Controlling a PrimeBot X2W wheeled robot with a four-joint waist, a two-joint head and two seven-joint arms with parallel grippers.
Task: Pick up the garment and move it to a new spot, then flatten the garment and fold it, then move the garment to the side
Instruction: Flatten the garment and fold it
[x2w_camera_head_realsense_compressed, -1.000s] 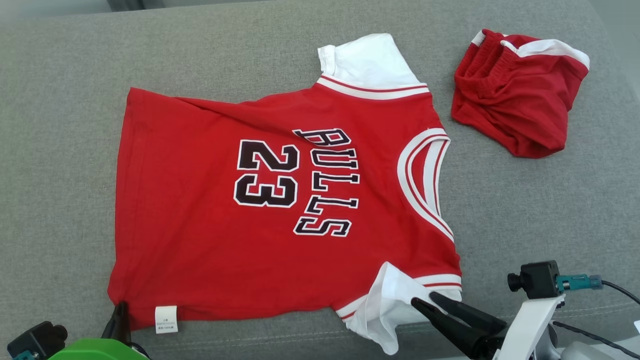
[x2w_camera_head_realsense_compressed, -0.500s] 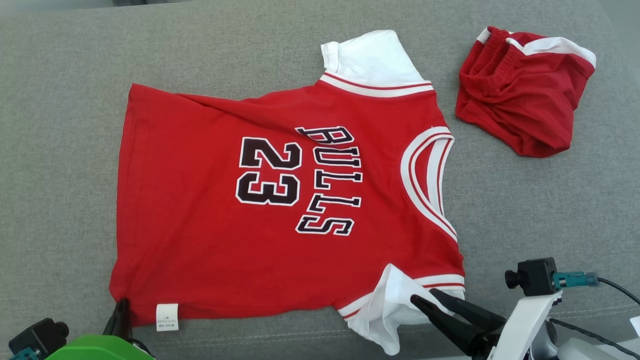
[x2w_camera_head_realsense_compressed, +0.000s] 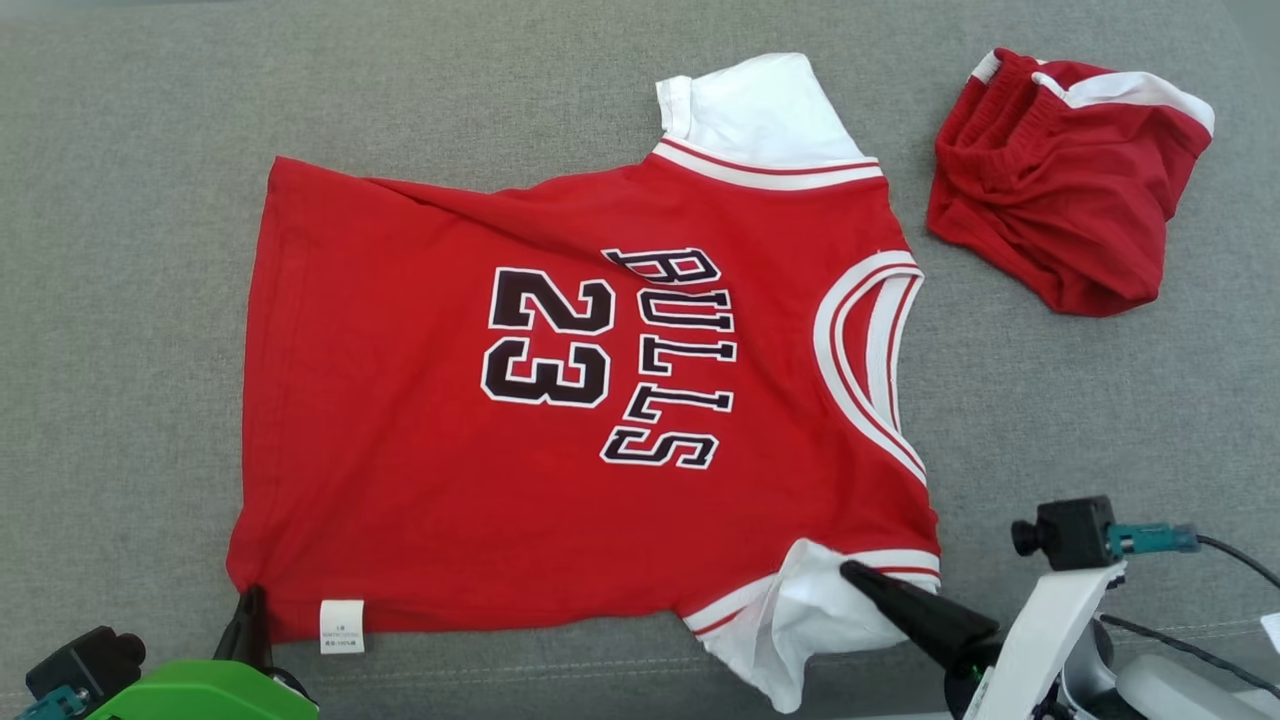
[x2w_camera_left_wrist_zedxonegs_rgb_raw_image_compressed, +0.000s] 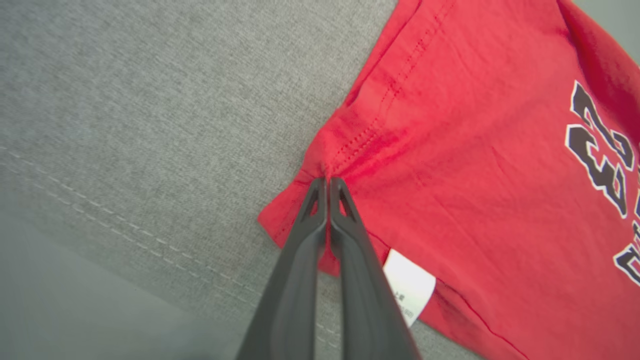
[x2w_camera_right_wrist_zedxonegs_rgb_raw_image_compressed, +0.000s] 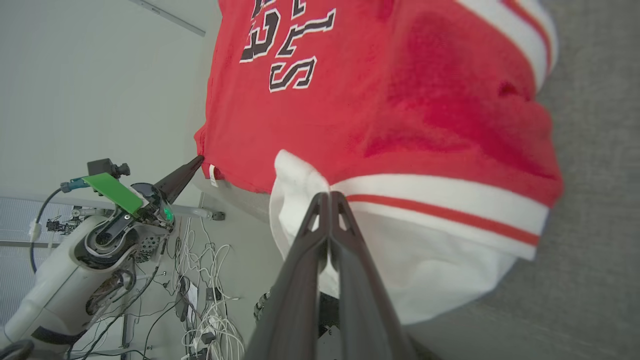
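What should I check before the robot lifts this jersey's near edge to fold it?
1. The left gripper is shut on the garment at its hem corner: ok.
2. The right gripper is shut on the near white sleeve: ok.
3. The garment lies flat: not ok, a crease crosses its far side.
4. The red shorts lie apart from the garment: ok.
5. Each grip has caught both cloth layers: cannot tell.

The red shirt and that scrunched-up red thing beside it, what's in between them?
Bare grey cushion lies between the shirt and the crumpled red bundle; the head view shows it.
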